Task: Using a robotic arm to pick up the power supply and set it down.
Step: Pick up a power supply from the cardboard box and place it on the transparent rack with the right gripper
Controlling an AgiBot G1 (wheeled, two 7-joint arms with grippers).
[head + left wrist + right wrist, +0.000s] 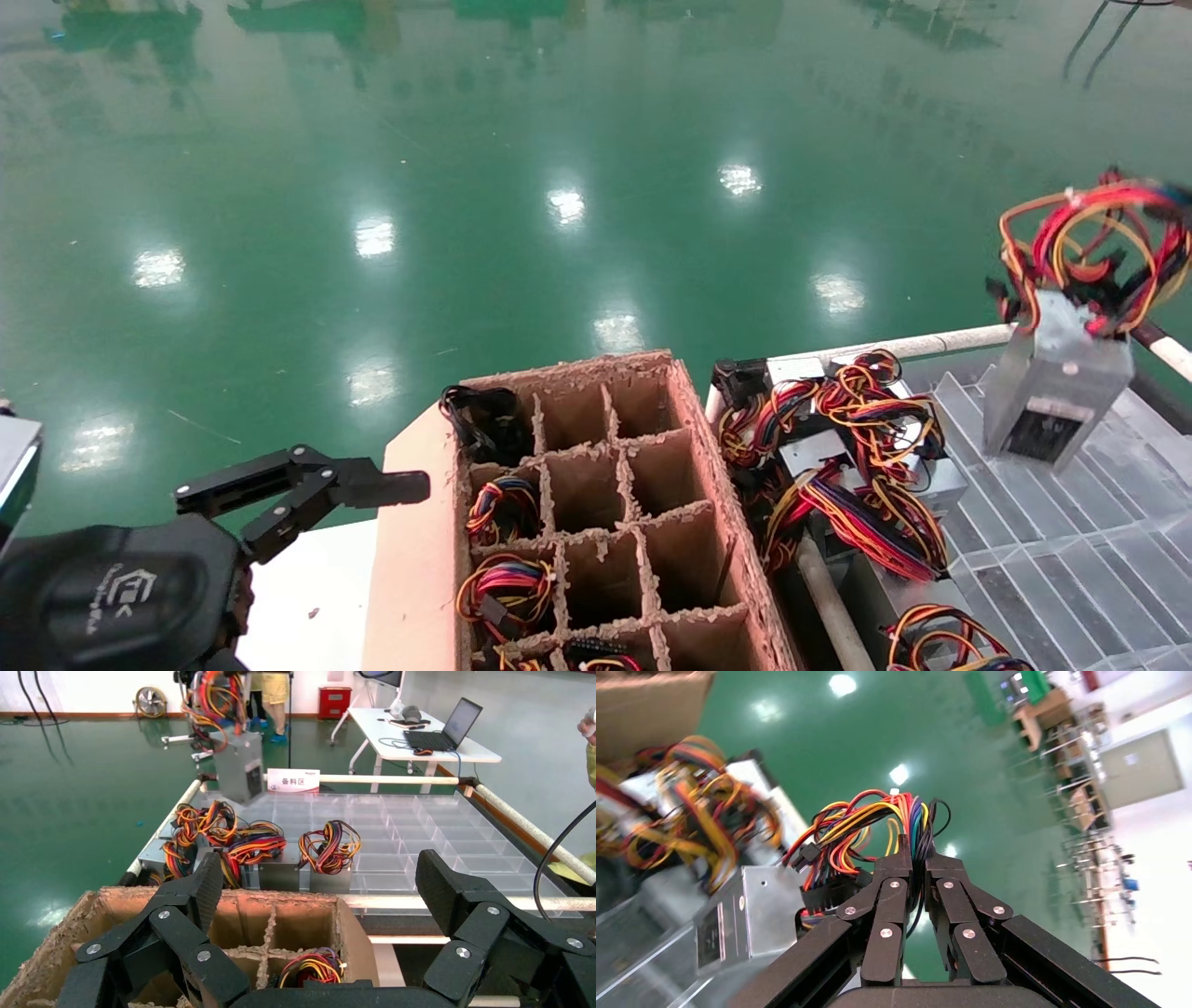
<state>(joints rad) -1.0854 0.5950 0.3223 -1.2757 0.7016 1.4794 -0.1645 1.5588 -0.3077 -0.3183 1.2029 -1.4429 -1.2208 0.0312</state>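
The power supply (1057, 382), a silver-grey box with a black socket on its lower end, hangs in the air at the far right above the clear tray. Its looped red, yellow and orange wires (1099, 242) rise above it. In the right wrist view my right gripper (917, 855) is shut on that wire bundle, and the metal box (747, 910) dangles beside the fingers. The left wrist view shows the same hanging power supply (239, 766) far off. My left gripper (372, 485) sits low at the left beside the cardboard box, open and empty (320, 881).
A cardboard box (596, 503) with divider cells holds several wired units and a black cable bundle (484, 419). Right of it, more power supplies (838, 466) are piled on a clear compartment tray (1071, 559) framed by a white rail (931, 345). Green floor lies beyond.
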